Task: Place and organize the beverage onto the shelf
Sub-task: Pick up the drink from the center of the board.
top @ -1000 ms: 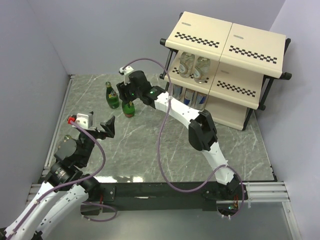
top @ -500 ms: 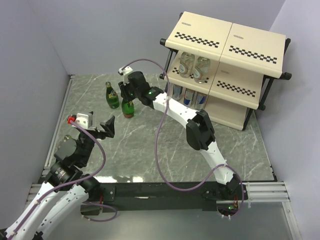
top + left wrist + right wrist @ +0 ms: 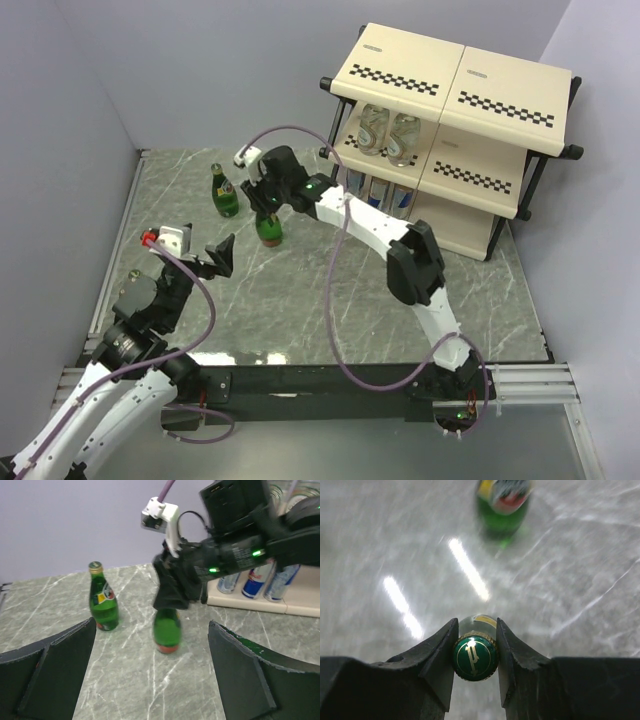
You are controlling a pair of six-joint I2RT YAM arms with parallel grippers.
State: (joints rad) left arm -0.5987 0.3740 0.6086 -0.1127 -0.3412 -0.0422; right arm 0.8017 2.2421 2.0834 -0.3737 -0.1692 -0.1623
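Between R fingers [image 3: 438, 652], green bottle [image 3: 475, 658] neck, upright, cap up.

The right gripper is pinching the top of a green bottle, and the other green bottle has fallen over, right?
Not quite. The other green bottle has not fallen over: it stands upright on the table, as the left wrist view shows. The right gripper is indeed pinching the top of a green bottle.

Left arm [image 3: 140, 320] crouches near its base, left claw [image 3: 205, 256] spread wide. Right arm [image 3: 370, 230] stretches forward, right claw [image 3: 475, 626] pinching a green bottle [image 3: 167, 630] at its cap.
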